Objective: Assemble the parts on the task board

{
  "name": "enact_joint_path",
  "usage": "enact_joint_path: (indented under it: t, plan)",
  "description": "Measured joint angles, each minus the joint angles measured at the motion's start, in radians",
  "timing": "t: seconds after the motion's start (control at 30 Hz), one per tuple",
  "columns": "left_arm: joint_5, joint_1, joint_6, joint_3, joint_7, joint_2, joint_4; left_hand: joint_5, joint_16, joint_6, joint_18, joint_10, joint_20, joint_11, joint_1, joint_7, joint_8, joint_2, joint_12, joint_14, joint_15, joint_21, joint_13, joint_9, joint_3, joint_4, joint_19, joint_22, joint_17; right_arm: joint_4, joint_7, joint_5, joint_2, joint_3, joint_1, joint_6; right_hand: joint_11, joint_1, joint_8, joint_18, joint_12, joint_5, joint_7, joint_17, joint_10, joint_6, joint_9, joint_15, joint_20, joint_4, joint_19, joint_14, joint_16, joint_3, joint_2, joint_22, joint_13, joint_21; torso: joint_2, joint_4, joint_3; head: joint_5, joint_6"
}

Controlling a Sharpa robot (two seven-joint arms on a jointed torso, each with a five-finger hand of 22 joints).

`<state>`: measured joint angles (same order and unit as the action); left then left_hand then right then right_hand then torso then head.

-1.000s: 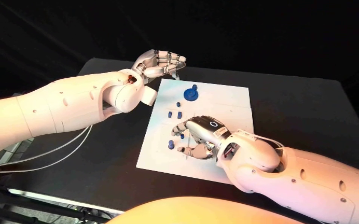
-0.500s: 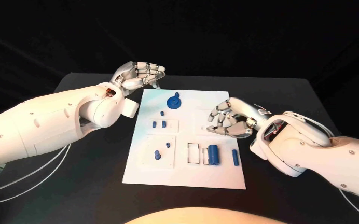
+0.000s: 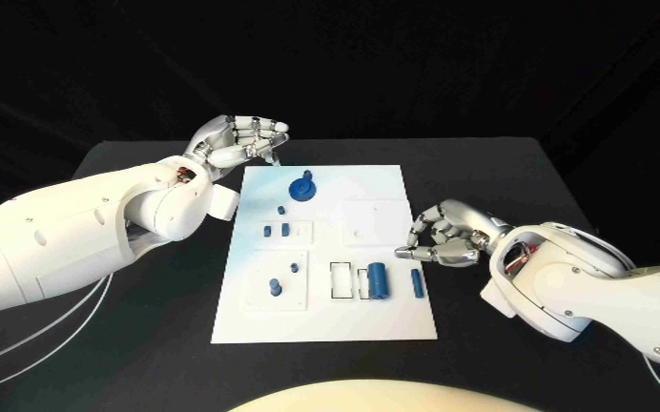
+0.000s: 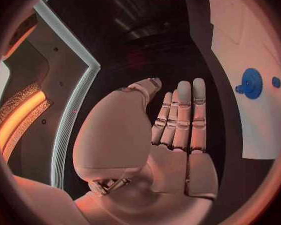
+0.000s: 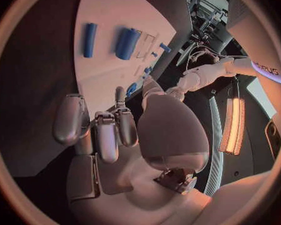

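The white task board [image 3: 371,183] lies in the middle of the black table. On it are a blue gear [image 3: 301,186] at the far end, several small blue pegs [image 3: 276,230] on its left side, and a thick blue cylinder [image 3: 377,279] next to a thin blue rod [image 3: 416,281] near the right. My left hand [image 3: 241,139] hovers off the board's far left corner, fingers loosely extended, holding nothing. My right hand [image 3: 447,236] sits at the board's right edge with fingers curled in, empty. The right wrist view shows the cylinder [image 5: 127,43] and rod [image 5: 89,39] beyond those fingers [image 5: 106,130].
Black table [image 3: 152,240] surrounds the board on all sides. The gear [image 4: 251,82] and the board's edge [image 4: 240,40] lie to the side of my left hand [image 4: 172,130] in the left wrist view. Dark backdrop stands behind the table.
My right hand has lifted off the board's near middle part and drawn back to its right edge, uncovering the cylinder and rod. The camera has shifted. The left hand stays by the far left corner.
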<state>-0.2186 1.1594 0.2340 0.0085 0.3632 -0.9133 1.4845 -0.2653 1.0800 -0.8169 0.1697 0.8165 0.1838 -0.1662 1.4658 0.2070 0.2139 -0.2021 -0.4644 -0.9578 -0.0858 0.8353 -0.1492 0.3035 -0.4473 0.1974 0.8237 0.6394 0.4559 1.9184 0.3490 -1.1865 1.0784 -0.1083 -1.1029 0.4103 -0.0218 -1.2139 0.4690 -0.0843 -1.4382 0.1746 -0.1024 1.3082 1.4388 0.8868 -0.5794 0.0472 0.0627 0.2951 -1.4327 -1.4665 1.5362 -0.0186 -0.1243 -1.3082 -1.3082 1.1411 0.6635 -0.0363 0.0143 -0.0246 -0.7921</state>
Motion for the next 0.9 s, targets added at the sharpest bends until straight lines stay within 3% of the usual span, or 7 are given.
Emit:
enact_joint_path:
  t: [0.17,0.37,0.9]
  plan:
    - [0.001,0.000,-0.001,0.000,0.000,0.000,0.003,0.000,0.000,0.000,0.000,0.000,0.000,0.000,0.000,0.000,0.000,0.000,0.000,0.000,0.000,0.000,0.000,0.000,0.000,0.000,0.000,0.000,0.000,-0.001,0.060,-0.016,-0.027,-0.002,0.036,-0.006,0.002,0.014,0.007,0.000,0.000,0.003,0.003,0.000,0.005,0.003,0.005,0.000,0.000,0.000,0.000,0.000,0.003,-0.038,0.005,0.000,0.000,0.004,0.001,0.0005,0.0030,-0.001,-0.003]
    - [0.002,0.000,-0.001,-0.001,0.000,0.000,0.004,0.000,0.000,0.000,0.000,0.000,0.000,0.000,0.000,0.000,0.000,0.000,0.000,0.000,0.000,0.000,0.000,0.000,0.000,0.000,0.000,0.000,0.000,-0.018,0.110,-0.031,-0.063,-0.002,0.066,-0.009,0.002,0.022,0.007,0.000,0.000,0.003,0.003,0.000,0.005,0.003,0.007,0.000,0.000,0.000,0.000,0.000,0.003,-0.058,0.006,0.000,0.000,0.004,0.002,0.0005,0.0035,-0.005,-0.007]
    - [0.004,0.000,-0.004,-0.001,-0.001,0.001,0.006,0.000,0.000,0.000,0.000,0.000,0.000,0.000,0.000,0.000,0.000,0.000,0.000,0.000,0.000,0.000,0.000,0.000,0.000,0.000,0.000,0.000,0.000,-0.072,0.165,-0.054,-0.143,-0.003,0.099,-0.021,0.002,0.054,0.007,0.000,-0.004,0.003,0.003,0.000,0.005,0.003,0.013,0.000,0.000,0.003,0.000,0.000,0.002,-0.082,0.022,0.000,0.000,0.003,0.002,-0.0002,0.0011,-0.006,-0.013]
